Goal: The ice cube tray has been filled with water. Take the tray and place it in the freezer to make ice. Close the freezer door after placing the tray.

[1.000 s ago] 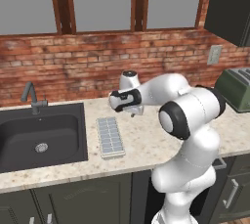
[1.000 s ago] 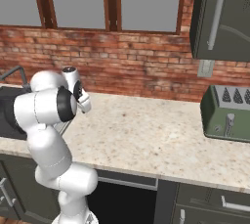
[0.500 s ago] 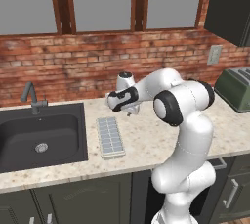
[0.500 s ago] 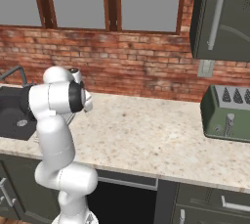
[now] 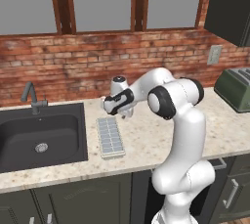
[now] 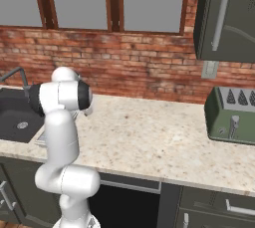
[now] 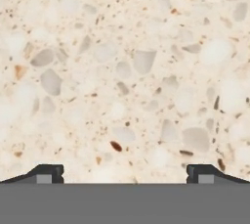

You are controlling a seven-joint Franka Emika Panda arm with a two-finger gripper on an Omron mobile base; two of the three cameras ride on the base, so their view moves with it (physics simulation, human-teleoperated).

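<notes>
My jaws stand wide apart with nothing between them, looking straight down at bare speckled desk, no tray under them. From the left base view, the tray lies flat on the desk just beside the sink, its near end close to the front edge, and my hand hangs above its far end.

What worries me: if I come down here I close on stone, not plastic. If I catch one long rim off-centre, the tray may tip and spill its water. A nudge sideways could push it into the sink, a nudge forward off the front edge. Beyond stands the brick wall, which leaves little room behind for my wrist to turn.
</notes>
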